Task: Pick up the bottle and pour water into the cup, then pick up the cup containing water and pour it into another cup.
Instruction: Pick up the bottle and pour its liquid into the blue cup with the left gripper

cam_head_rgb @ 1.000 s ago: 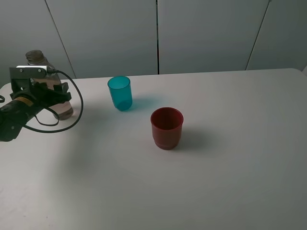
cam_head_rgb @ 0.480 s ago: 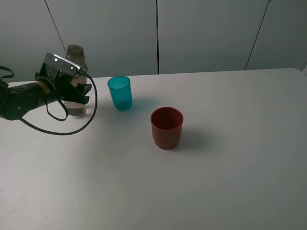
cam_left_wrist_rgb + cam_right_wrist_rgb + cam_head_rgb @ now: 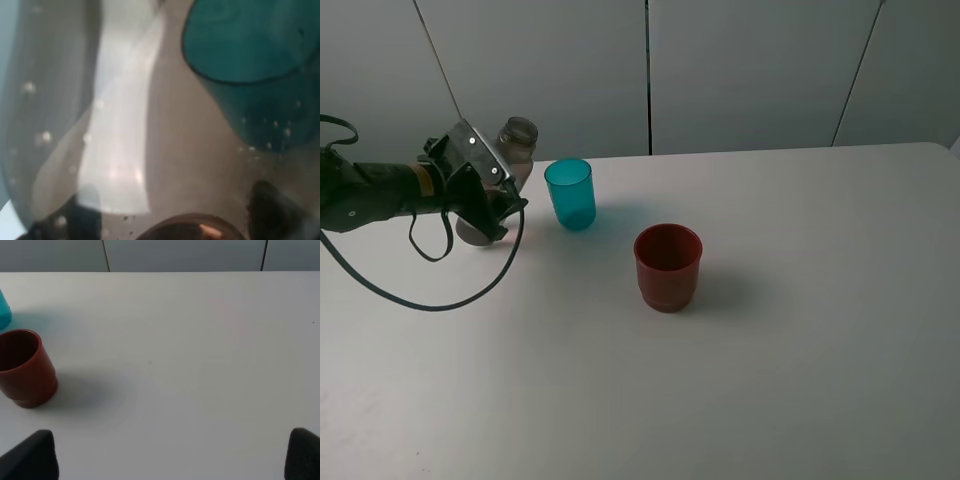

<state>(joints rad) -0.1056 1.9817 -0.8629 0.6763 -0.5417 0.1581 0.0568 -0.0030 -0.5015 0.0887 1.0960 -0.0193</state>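
Jaws of the left gripper [image 3: 486, 205] clamp the tilted smoky bottle [image 3: 517, 137] just beside the teal cup [image 3: 570, 195]; tipping further before its neck overhangs the rim would likely spill water onto the tabletop [image 3: 790, 360].

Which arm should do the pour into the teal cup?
Left. The left claw grips the bottle, tilted next to the teal cup. The right claw is open and holds nothing.

Left arm [image 3: 370, 195] stretches in from the left edge, wrist rolled to the right, left gripper [image 3: 490, 200] clamped tight on the bottle [image 3: 518, 135]. Right gripper [image 3: 167, 460] hovers, angled downward, its 2 fingers [image 3: 32, 455] spread wide.
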